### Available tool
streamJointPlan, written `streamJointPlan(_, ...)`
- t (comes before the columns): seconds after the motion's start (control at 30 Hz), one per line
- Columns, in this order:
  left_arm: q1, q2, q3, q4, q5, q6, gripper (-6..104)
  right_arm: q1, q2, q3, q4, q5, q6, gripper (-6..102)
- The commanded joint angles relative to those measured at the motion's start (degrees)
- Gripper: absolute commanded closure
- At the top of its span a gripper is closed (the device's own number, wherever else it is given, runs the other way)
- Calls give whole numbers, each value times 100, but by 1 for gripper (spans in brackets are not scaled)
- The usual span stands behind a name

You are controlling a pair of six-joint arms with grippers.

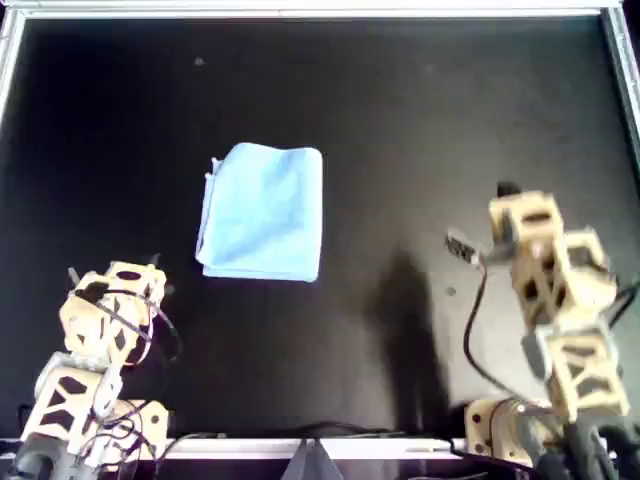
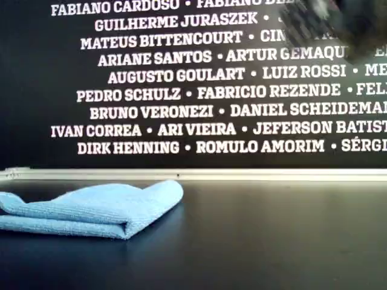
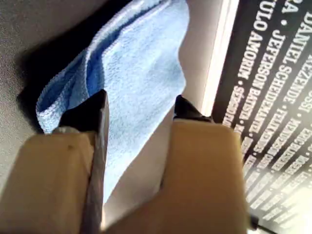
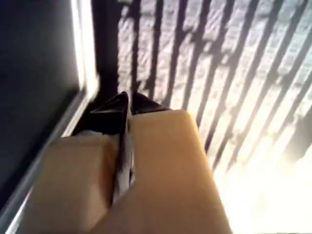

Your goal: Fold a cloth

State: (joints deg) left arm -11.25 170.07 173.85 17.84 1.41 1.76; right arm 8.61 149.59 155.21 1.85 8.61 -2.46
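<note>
Cloth (image 1: 263,212), one only, folded into a rectangle on the black surface (image 1: 420,120), left of centre in the overhead view, well clear of every edge. Left gripper (image 3: 139,109): jaws parted, holding nothing, cloth ahead of them. Right gripper (image 4: 127,103): jaws pressed together, empty, pointing off past the surface's rim. Two arms in all. Probably finished or nearly so; for any further fold, pinch one corner cleanly, lift low, align edges before release.

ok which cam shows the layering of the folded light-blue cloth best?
The exterior view: it sees the light-blue soft fabric cloth edge-on, stacked layers with a rounded fold toward that view's right. The overhead view gives only its folded outline. The left wrist view shows some layers beyond the open left pincer. The right wrist view shows none.
</note>
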Motion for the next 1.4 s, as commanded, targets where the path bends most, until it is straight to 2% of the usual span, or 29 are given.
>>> streamJointPlan(0.0, 141, 123, -35, -9, -18, -35, 51, -185, 677, 606, -378, -18, 26, 94)
streamJointPlan(0.23, 149, 114, -35, -9, -18, -35, 51, -694, 967, 1775, -378, -18, 35, 94)
streamJointPlan(0.27, 149, 114, -35, -9, -18, -35, 51, -703, 888, 1854, -378, -26, 88, 94)
streamJointPlan(0.5, 149, 9, -35, -9, -18, -35, 51, -721, 396, 1881, -352, -26, 105, 94)
streamJointPlan(0.6, 149, 0, -35, -9, -18, -35, 51, -712, 176, 1881, -343, -26, 26, 93)
streamJointPlan(0.67, 149, 0, -35, -9, -18, 26, 51, -712, 26, 1881, -343, -26, 18, 93)
streamJointPlan(0.9, 141, 0, -35, 0, -18, -26, 51, -747, -193, 1881, -334, 0, 9, 94)
streamJointPlan(0.93, 149, -9, -35, 9, -18, 9, 51, -782, -185, 1881, -334, 9, 79, 94)
streamJointPlan(1.0, 149, -18, -35, 35, -26, 44, 51, -1055, 0, 1881, -334, 35, 105, 94)
streamJointPlan(1.1, 149, -35, -35, 466, -26, 53, 51, -1652, 123, 1881, -343, 229, 114, 94)
streamJointPlan(1.17, 149, 70, -35, 800, -26, 35, 51, -1863, 193, 1881, -334, 167, 114, 94)
streamJointPlan(1.27, 149, 88, -53, 932, -26, -18, 51, -1688, 211, 1881, -272, 105, 123, 94)
streamJointPlan(1.37, 158, 70, -202, 1046, -26, -18, 51, -1503, 369, 1881, -264, -167, 352, 94)
